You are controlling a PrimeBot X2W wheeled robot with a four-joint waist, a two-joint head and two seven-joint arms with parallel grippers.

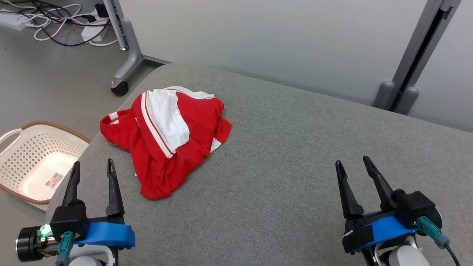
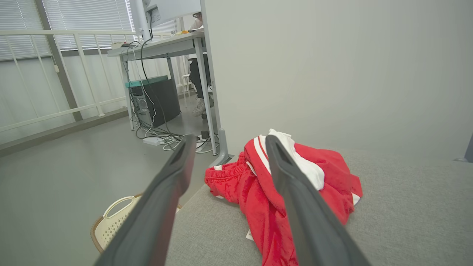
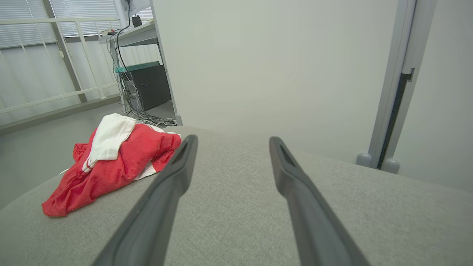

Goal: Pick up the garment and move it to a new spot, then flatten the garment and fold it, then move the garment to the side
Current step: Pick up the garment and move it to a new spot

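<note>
The garment (image 1: 166, 140) is red with white panels and stripes, lying crumpled in a heap on the left part of the grey fabric surface (image 1: 288, 155). It also appears in the left wrist view as the garment (image 2: 255, 184) just ahead of my fingers, and in the right wrist view as the garment (image 3: 118, 159) off to the left. My left gripper (image 1: 92, 166) is open at the lower left, a short way in front of the heap, holding nothing. My right gripper (image 1: 353, 162) is open at the lower right over bare fabric, far from the garment.
A white perforated basket (image 1: 22, 147) sits on the floor left of the surface. A grey stand on a caster (image 1: 122, 79) and loose cables (image 1: 55, 22) lie beyond the far left corner. A grey post (image 1: 410, 70) rises at the back right against a pale wall.
</note>
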